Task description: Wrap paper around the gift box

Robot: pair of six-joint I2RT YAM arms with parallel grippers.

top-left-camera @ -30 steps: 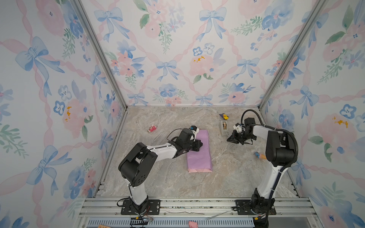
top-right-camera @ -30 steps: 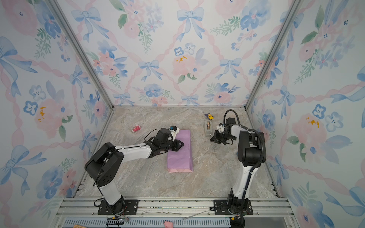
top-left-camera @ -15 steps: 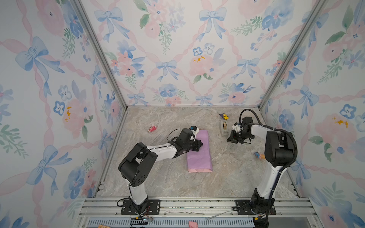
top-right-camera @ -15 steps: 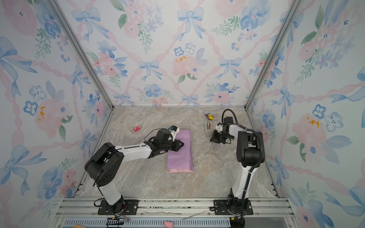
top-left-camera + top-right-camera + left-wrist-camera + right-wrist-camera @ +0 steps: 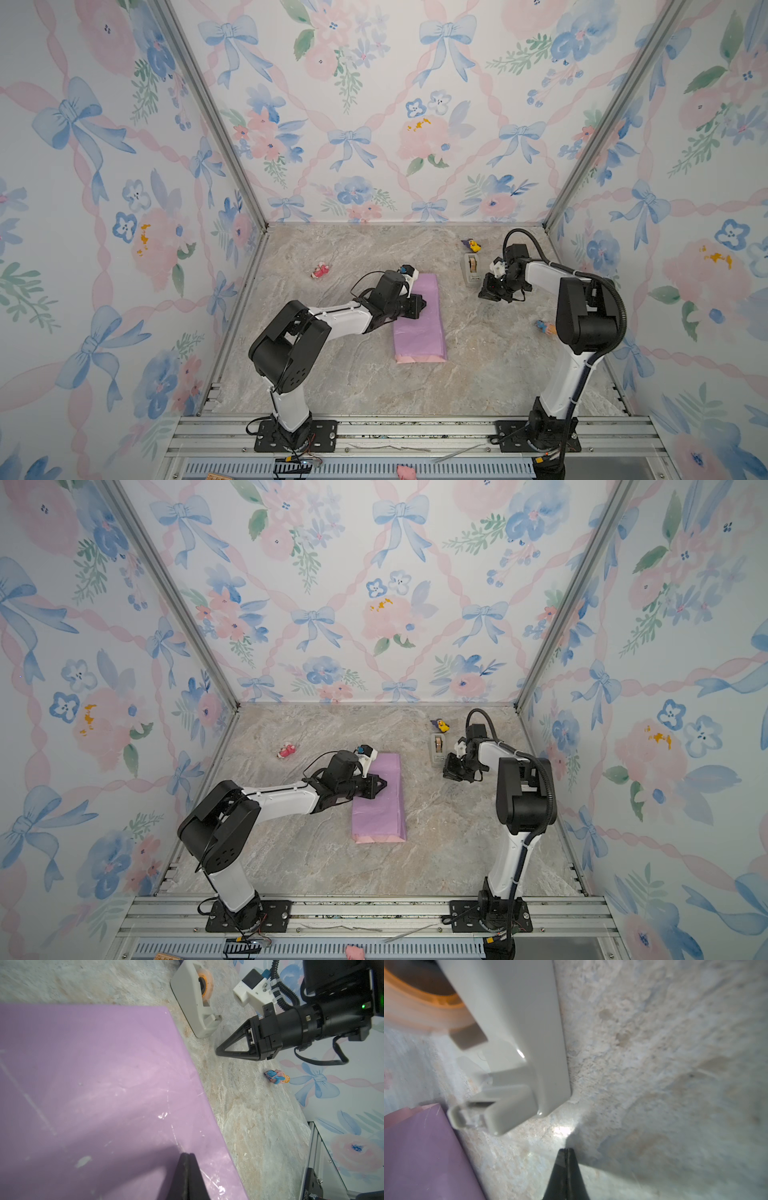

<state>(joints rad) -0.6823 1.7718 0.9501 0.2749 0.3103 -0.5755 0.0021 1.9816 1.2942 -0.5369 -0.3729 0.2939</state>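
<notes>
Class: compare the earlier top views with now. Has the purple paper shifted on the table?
No. In a top view the paper lies where it did, at the same gap and angle to the tape dispenser.

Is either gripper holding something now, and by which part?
Nothing can be seen held. The left gripper is shut over the paper; the right gripper is shut beside the tape dispenser, no tape visible in it.

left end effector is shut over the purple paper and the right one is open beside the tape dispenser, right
One thing is off: the right end effector is shut, not open. The right wrist view shows its fingertips pressed together beside the tape dispenser. The left end effector is indeed shut over the purple paper.
</notes>
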